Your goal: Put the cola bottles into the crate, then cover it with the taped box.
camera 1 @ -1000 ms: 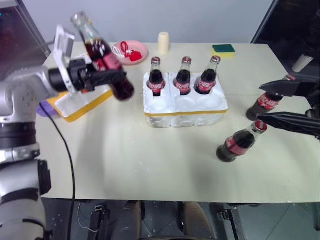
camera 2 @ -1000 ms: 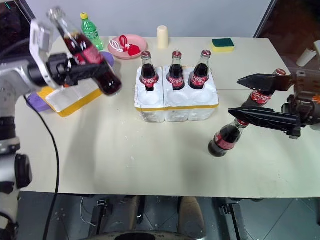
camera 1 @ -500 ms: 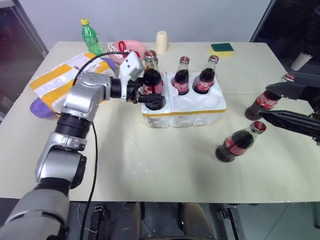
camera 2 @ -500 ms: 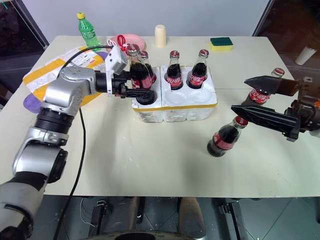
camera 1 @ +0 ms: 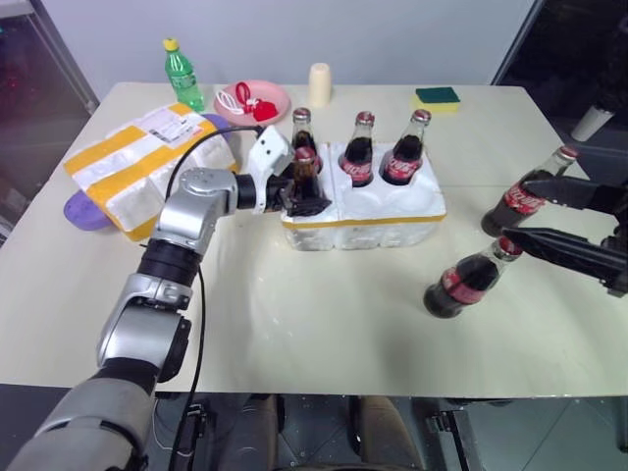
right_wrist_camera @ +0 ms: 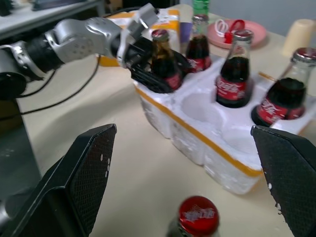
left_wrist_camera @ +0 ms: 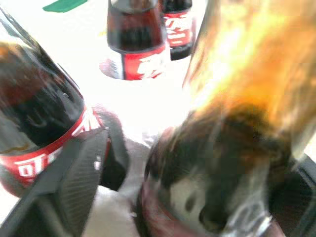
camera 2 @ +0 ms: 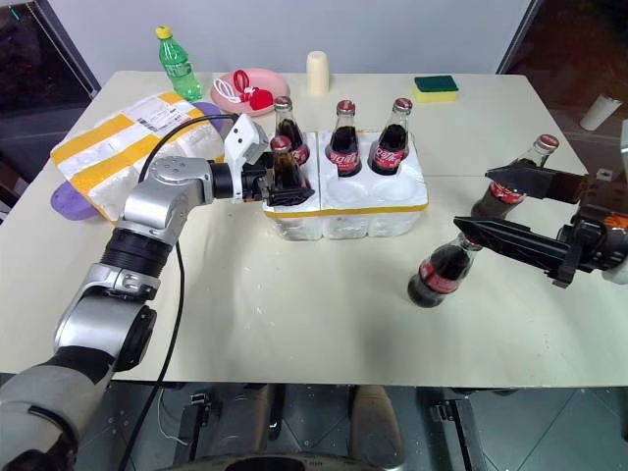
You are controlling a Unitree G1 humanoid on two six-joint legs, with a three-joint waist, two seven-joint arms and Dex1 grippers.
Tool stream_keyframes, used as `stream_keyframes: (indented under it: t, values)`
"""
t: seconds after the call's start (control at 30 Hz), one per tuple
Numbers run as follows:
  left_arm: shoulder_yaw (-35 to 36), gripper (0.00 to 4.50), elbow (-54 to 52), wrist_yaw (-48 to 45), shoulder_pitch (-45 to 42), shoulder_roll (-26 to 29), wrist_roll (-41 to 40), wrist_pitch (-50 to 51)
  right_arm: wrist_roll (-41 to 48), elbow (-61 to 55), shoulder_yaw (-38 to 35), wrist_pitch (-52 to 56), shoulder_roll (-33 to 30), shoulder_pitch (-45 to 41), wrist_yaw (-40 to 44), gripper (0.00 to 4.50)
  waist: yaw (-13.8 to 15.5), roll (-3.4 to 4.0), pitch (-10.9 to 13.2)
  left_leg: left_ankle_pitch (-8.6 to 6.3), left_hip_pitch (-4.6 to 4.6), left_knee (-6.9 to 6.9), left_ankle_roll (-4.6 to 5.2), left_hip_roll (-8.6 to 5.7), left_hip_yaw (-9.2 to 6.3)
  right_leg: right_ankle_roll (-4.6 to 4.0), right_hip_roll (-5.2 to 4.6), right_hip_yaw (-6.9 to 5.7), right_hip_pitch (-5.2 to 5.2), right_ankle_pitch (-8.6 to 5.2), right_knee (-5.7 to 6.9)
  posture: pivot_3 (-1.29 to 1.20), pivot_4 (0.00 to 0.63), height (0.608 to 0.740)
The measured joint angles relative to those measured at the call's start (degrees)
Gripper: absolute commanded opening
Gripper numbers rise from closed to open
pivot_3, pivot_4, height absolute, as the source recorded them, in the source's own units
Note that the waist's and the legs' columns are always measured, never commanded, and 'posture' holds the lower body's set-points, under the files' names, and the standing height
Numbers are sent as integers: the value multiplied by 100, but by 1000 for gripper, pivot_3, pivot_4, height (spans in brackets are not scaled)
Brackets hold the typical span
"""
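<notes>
From my head camera, my left gripper (camera 1: 306,195) sits at the near-left corner of the crate (camera 1: 363,218), its fingers spread on either side of a cola bottle (camera 1: 304,175) that stands upright in the front-left socket. Whether the fingers press the glass I cannot tell. Three more bottles stand along the back row: one (camera 1: 302,130) directly behind the first, one in the middle (camera 1: 360,148) and one on the right (camera 1: 404,149). The other front sockets are empty. The taped box (camera 1: 137,167) lies on the left of the table (camera 1: 294,314), well apart from the crate, with a green bottle (camera 1: 183,75) and a pink plate (camera 1: 253,101) beyond it. My right gripper (camera 1: 569,224) hangs wide open on the right, near two loose bottles on the table: one (camera 1: 528,192) further back, one (camera 1: 471,279) nearer to me.

My left wrist camera shows a dark bottle (left_wrist_camera: 232,163) close up between my fingers (left_wrist_camera: 79,173), blurred, with another bottle (left_wrist_camera: 34,113) just beside it and two further ones (left_wrist_camera: 136,42) behind in the white tray.

In my right wrist camera my two fingers (right_wrist_camera: 84,173) stand far apart with nothing between them. Ahead lies the crate (right_wrist_camera: 207,143) with its yellow band, my left gripper (right_wrist_camera: 148,64) around the corner bottle (right_wrist_camera: 163,61), and a red cap (right_wrist_camera: 198,217) close below.
</notes>
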Motion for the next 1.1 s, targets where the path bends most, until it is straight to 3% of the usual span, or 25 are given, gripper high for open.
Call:
stream_keyframes:
  t: [0.13,0.27,0.37,0.5,0.63,0.83,1.1]
  values:
    - [227,4466,-375,-211,80,242,-345,532,-195,65,-135,-54,70,170,-45,4500,-13,0,0,0,0,-5,0,1,-1,0,1,0,-5,0,3,0,150,739]
    - [936,4466,-1294,-763,72,1080,-1369,1822,-312,89,-1168,134,181,885,211,4500,-9,-1,0,-1,-5,-13,1,1,-8,1,3,-4,-9,-2,3,0,150,739]
    - [1468,4466,-1974,-1269,26,1833,-2273,2862,-306,-144,-2057,322,631,1686,432,4500,6,0,-1,-2,-2,-14,2,1,-10,4,3,-6,-2,-5,2,0,150,739]
    - [1649,4466,-2928,-1909,119,2500,-3243,3770,-174,-838,-2373,390,1488,2670,415,4500,12,-1,-3,-2,15,-7,1,1,-12,-14,1,-8,25,-16,-10,0,150,739]
    - [1317,4466,-3833,-2095,686,2575,-3391,3762,-231,-1481,-1850,62,2454,3211,20,4500,2,4,-8,-5,77,-15,-3,3,-8,-33,-3,-7,86,-26,-34,0,150,739]
    - [695,4466,-4344,-1569,1438,2117,-2974,3180,-937,-1980,-266,-759,3586,3338,-943,4500,1,9,-12,-4,66,-31,-3,6,-3,-45,-7,-7,80,-17,-69,0,150,739]
    - [487,4466,-4532,-1255,1500,1970,-2763,2809,-1607,-1611,1050,-1447,3707,3081,-1416,4500,5,10,-13,-4,52,-24,0,4,-4,-44,-2,-6,69,-16,-66,0,150,739]
